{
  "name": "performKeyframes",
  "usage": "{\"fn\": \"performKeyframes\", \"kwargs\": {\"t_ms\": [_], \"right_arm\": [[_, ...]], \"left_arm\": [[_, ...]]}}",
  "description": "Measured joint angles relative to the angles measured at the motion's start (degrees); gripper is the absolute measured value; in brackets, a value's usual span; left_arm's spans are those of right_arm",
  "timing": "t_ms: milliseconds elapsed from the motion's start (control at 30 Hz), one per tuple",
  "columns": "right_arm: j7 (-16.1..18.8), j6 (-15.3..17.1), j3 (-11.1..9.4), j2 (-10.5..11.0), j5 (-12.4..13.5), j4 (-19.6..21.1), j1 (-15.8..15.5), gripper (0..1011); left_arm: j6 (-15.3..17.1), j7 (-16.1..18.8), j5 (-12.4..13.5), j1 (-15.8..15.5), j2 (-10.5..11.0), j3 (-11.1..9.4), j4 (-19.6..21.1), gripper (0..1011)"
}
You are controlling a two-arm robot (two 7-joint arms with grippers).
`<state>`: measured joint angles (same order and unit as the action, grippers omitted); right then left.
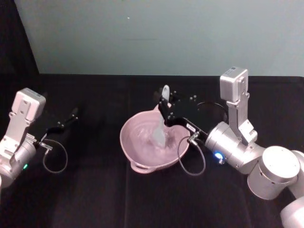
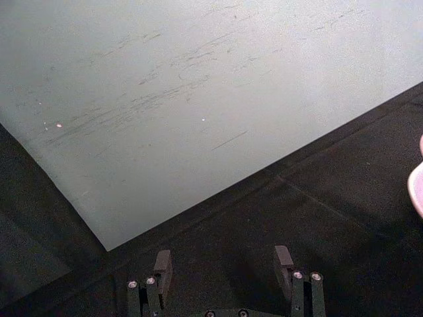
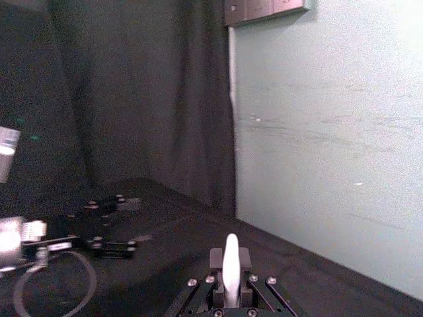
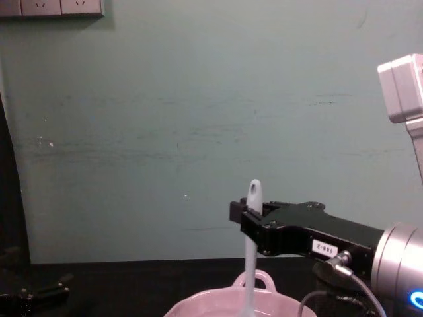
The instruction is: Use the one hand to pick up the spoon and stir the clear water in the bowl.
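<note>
Head view: stirring is in hand, the right black 2-fingered gripper [image 1: 164, 113] clamped on the handle of the long slim white plastic spoon [image 1: 158, 134], whose flat head dips into the clear water [image 1: 142, 137] in the wide pale-pink ceramic bowl [image 1: 122, 138] (nothing else in it, it seems). Next, I judge, come small circles kept inside the rim; the left gripper [image 1: 72, 114] sits parked well aside, fingers [image 2: 162, 267] apart.

Spoon [image 1: 159, 133] in bowl [image 1: 127, 151]; right claw [image 1: 164, 110] over bowl; left claw [image 1: 72, 114] well left.
</note>
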<state>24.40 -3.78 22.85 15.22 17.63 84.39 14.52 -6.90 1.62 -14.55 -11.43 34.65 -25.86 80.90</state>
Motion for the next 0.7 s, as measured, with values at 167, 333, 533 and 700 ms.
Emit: {"fn": "performKeyframes", "kwargs": {"t_ms": [167, 333, 533, 700], "right_arm": [[1.26, 1.12, 0.88, 0.31, 2.19, 1.78, -1.07, 121], [1.45, 0.44, 1.60, -0.45, 3.33, 1.15, -0.73, 121], [1.32, -0.85, 2.84, -2.07, 3.29, -2.02, 1.41, 121], [0.29, -2.62, 3.39, -4.13, 2.26, -6.95, 4.20, 121]], "left_arm": [[0.00, 0.00, 0.00, 0.00, 0.00, 0.00, 0.00, 1011], [0.00, 0.00, 0.00, 0.00, 0.00, 0.00, 0.00, 1011], [0.00, 0.00, 0.00, 0.00, 0.00, 0.00, 0.00, 1011], [0.00, 0.00, 0.00, 0.00, 0.00, 0.00, 0.00, 1011]]}}
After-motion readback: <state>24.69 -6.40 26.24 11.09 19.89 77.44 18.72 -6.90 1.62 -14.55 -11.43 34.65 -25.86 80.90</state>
